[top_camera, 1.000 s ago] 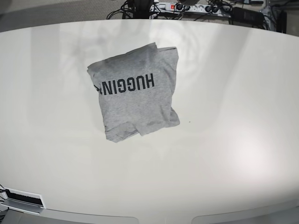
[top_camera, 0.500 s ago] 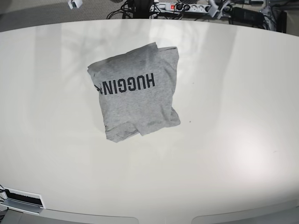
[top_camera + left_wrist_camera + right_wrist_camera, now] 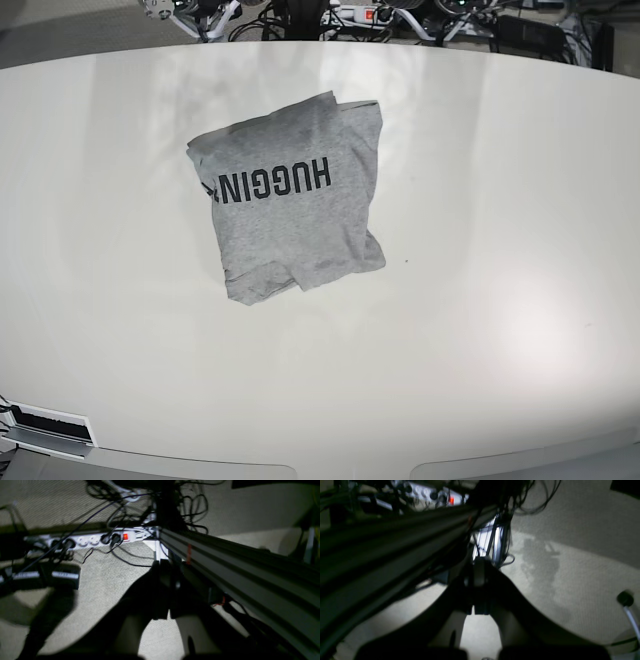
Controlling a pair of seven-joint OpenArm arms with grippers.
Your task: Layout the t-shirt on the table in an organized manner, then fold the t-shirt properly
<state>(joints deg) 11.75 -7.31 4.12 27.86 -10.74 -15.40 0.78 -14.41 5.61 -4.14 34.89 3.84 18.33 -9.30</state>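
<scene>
Both arms newly showing beyond the table (image 3: 520, 200) far edge, left fingers (image 3: 163, 590) and right fingers (image 3: 478, 590) clenched empty

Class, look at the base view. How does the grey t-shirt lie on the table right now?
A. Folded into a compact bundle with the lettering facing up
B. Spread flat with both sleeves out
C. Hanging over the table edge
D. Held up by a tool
A: the t-shirt lies as a folded bundle on the table, its black lettering showing on top, with no tool touching it.
</scene>
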